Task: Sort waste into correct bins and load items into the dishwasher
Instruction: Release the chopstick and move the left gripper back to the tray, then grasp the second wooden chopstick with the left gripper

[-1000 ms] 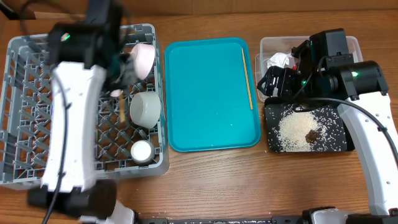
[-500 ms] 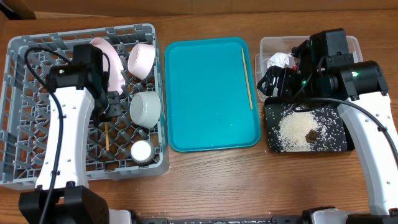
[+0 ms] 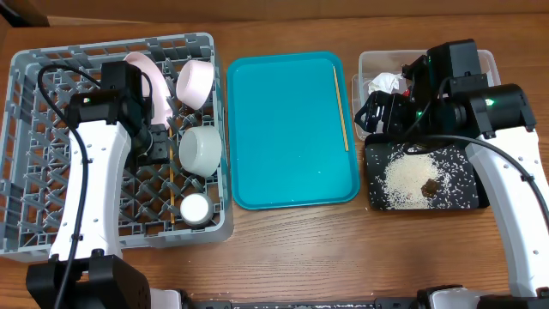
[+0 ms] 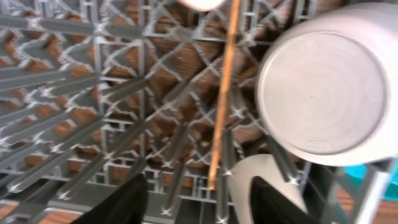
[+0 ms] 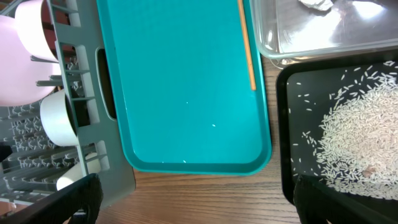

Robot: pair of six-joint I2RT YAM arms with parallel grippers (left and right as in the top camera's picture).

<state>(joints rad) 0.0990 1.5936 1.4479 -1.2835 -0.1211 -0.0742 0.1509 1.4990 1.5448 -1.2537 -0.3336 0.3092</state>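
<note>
The left gripper is hovering part-open and empty inside the square grey plastic dish rack. There, a thin wooden chopstick is lying loose on the lattice beside a white bowl, a pink bowl, a pale pink plate and a small white cup. The right gripper is gaping wide, empty, near the teal tray carrying a second chopstick. A clear plastic tub is holding crumpled white tissue. A shallow black tray is holding rice grains and a brown lump.

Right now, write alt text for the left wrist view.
A wooden chopstick lies along the grey rack's lattice floor, its lower end in the gap of the open hand, touching neither finger. A white bowl at right shows its base.
</note>
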